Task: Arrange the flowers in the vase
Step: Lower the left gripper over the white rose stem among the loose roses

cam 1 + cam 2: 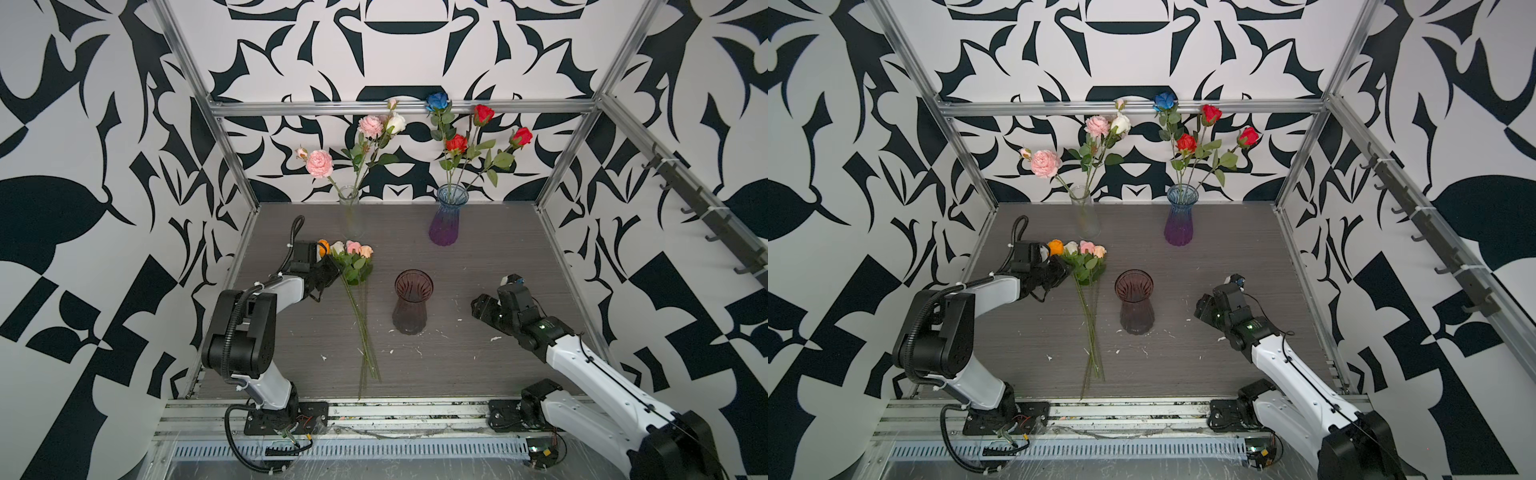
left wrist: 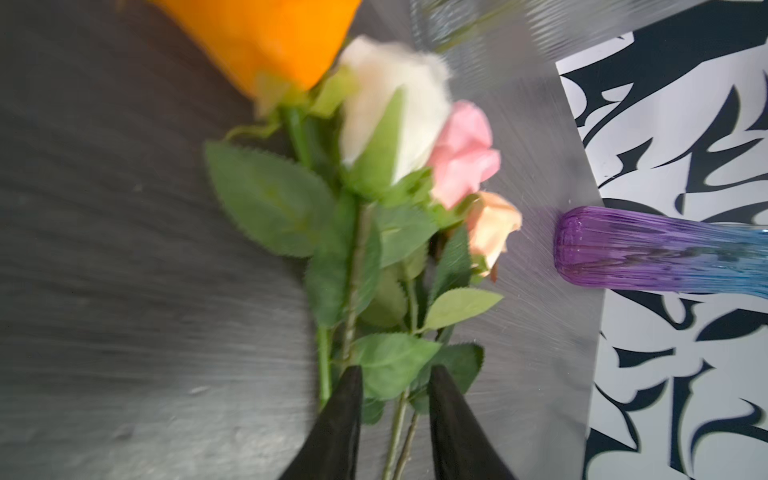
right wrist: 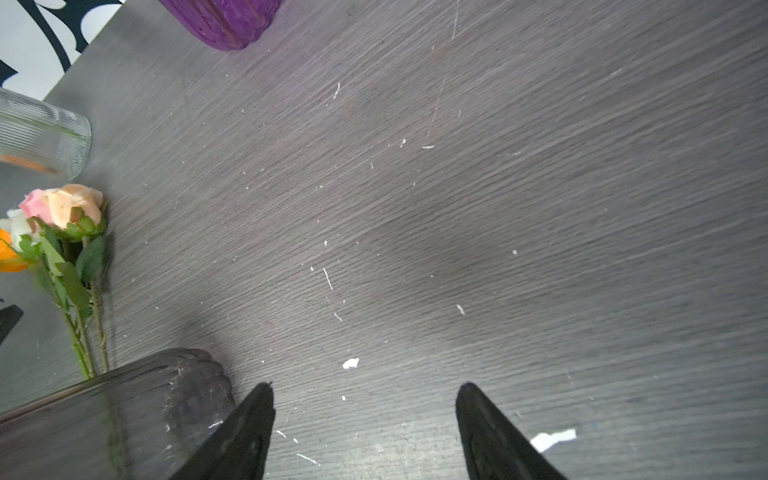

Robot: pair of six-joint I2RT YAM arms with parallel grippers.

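Left pincer (image 2: 395,370) part open over the leafy stems of the flowers (image 1: 353,248), a bunch of orange, white, pink and peach heads lying flat on the bench (image 1: 478,249). Just right of the stems stands the dark vase (image 1: 410,307), upright and empty. Right pincer (image 3: 365,386) spread wide, gripping nothing, near that vase.
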